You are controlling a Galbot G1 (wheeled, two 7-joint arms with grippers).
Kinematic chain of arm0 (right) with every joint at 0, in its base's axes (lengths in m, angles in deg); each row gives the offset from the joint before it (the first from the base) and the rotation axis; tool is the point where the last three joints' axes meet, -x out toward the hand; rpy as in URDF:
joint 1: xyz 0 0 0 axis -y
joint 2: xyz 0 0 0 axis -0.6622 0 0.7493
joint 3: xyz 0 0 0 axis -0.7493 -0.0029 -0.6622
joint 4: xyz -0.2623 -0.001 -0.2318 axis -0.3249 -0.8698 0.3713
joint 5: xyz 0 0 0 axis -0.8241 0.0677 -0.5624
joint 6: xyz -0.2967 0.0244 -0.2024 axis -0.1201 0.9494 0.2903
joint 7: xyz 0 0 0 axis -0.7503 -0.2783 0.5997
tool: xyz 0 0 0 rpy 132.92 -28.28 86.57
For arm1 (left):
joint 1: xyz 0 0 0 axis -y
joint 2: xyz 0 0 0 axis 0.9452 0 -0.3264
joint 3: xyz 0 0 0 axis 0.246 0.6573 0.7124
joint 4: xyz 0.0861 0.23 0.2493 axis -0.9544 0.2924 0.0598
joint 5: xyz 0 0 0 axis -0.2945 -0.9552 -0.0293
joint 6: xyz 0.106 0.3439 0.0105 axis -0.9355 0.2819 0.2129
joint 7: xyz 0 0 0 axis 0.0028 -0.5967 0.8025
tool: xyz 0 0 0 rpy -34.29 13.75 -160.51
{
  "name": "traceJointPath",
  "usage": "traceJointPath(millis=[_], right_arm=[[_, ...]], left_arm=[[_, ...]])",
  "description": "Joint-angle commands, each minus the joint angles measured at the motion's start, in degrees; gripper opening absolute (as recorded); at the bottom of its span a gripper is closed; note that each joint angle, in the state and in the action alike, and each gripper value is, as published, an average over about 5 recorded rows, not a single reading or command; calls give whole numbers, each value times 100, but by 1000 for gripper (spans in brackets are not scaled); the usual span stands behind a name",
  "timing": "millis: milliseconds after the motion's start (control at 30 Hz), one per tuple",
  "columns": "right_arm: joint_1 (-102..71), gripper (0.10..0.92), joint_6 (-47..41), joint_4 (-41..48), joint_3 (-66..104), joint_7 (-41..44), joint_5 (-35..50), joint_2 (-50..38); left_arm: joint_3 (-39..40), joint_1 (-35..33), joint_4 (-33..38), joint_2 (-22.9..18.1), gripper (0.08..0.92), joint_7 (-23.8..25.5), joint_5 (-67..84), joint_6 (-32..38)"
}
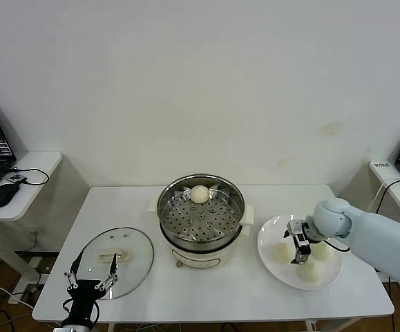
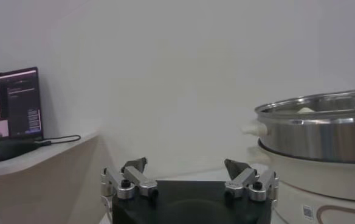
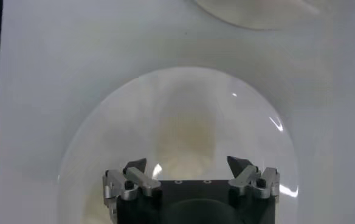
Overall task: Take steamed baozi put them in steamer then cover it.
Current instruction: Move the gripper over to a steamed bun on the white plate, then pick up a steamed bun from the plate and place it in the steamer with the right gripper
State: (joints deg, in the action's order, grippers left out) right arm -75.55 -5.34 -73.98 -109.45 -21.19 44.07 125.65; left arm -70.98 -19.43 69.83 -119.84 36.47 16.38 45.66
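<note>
One white counter (image 1: 206, 290) carries everything. Steamer (image 1: 201, 211) sits at its centre, steel basket on a cream pot base; its side also fills the edge of the left wrist view (image 2: 323, 131). One steamed baozi (image 1: 199, 194) lies inside, against the far wall. Glass cover (image 1: 117, 259) lies flat on the counter to the steamer's left, handle up. White plate (image 1: 269, 238) sits to the steamer's right, holding three more baozi, nearest the steamer this one (image 1: 281, 253). Right end effector (image 1: 299, 249) hangs low over the plate among them, fingers spread wide in its wrist view (image 3: 189, 173); contact with a bun hard to judge. Left end effector (image 1: 91, 282) waits at the counter's near edge, over the cover's rim, fingers wide apart (image 2: 186, 176).
</note>
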Motion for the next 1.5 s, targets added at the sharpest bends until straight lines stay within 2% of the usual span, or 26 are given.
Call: traceJointPath(millis=[33, 267, 600, 800, 1067, 1300, 1500], right_arm=[[-77, 823, -8, 215, 29, 3, -45, 271], [-102, 783, -62, 251, 34, 28, -97, 334], [-73, 605, -94, 152, 94, 114, -124, 179], [480, 586, -81, -208, -34, 317, 157, -218], [3039, 590, -250, -913, -1557, 448, 1337, -704], [5108, 594, -501, -929, -2680, 354, 2308, 116], [5312, 601, -902, -763, -2731, -23, 3131, 1229]], left_arm=[[-8, 19, -30, 4, 823, -5, 9, 0], [-8, 26, -56, -10, 823, -10, 20, 4], [-6, 27, -75, -26, 823, -20, 37, 9], [-15, 32, -70, -28, 823, -27, 38, 9], [23, 100, -79, 50, 823, -23, 49, 5], [88, 199, -57, 87, 823, -16, 49, -19], [100, 227, -76, 116, 823, -16, 59, -18]])
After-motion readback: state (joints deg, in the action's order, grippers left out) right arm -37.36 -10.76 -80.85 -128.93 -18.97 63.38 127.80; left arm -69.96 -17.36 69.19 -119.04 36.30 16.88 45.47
